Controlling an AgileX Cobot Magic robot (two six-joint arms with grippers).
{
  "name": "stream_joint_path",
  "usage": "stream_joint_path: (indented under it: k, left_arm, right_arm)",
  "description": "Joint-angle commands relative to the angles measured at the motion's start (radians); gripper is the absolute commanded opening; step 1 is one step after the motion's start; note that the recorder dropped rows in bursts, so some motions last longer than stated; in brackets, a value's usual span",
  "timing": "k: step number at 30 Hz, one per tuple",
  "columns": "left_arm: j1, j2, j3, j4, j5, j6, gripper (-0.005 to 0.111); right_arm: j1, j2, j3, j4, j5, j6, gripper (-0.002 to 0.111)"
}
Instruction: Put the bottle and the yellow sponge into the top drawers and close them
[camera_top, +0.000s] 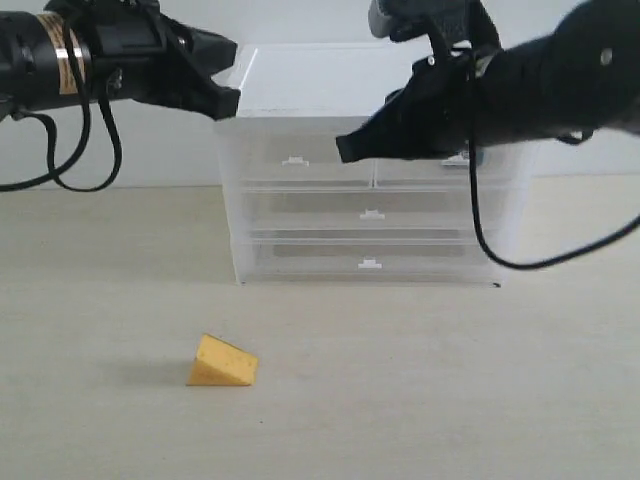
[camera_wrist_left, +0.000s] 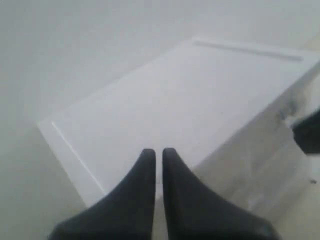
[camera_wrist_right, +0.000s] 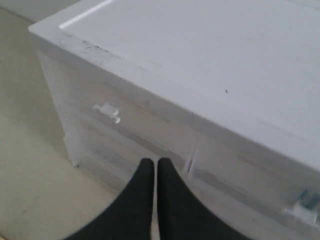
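- Sponge (camera_top: 222, 363), yellow and wedge-shaped, lies on the table (camera_top: 450, 400) in front of the drawer unit (camera_top: 370, 235), well apart from both arms
- top drawers (camera_top: 305, 170) sit flush in the unit
- left gripper (camera_top: 230, 100) pinched together, empty, at the unit's top left edge
- right gripper (camera_top: 347, 148) closed on nothing, before the top drawers' divide
- teal patch (camera_wrist_right: 306, 199) behind the right top drawer's front, too blurred to name

soft even light, faint shadows, wrist views blurry.
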Motion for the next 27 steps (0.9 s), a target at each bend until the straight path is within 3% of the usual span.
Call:
stream_joint_path:
  k: [1,3,7,9,15,24,27]
  left_arm:
    - [0.057,0.064,-0.055,0.017,0.0,-0.217,0.004]
    - [0.079,0.09,-0.065,0.084,-0.05,-0.338,0.004]
    - [0.151,0.144,-0.097,0.329,-0.306,-0.721,0.004]
    - [0.178,0.157,-0.107,0.455,-0.396,-0.799,0.004]
    - [0.184,0.157,-0.107,0.74,-0.32,-0.93,0.004]
    - [0.184,0.181,-0.114,0.74,-0.279,-0.951,0.004]
    - [0.184,0.195,-0.116,0.74,-0.217,-0.944,0.004]
  right_arm:
    - [0.068,-0.015,0.18,0.036,-0.306,0.157,0.0]
    - [0.119,-0.01,0.275,0.036,-0.467,0.273,0.0]
    - [0.221,0.023,0.417,0.034,-0.789,0.475,0.0]
    - [0.262,0.059,0.442,0.036,-0.877,0.512,0.0]
    - [0.34,0.202,0.44,0.07,-1.024,0.662,0.0]
    - [0.358,0.353,0.438,0.15,-1.279,1.136,0.001]
    - [0.358,0.364,0.434,0.211,-1.293,1.245,0.012]
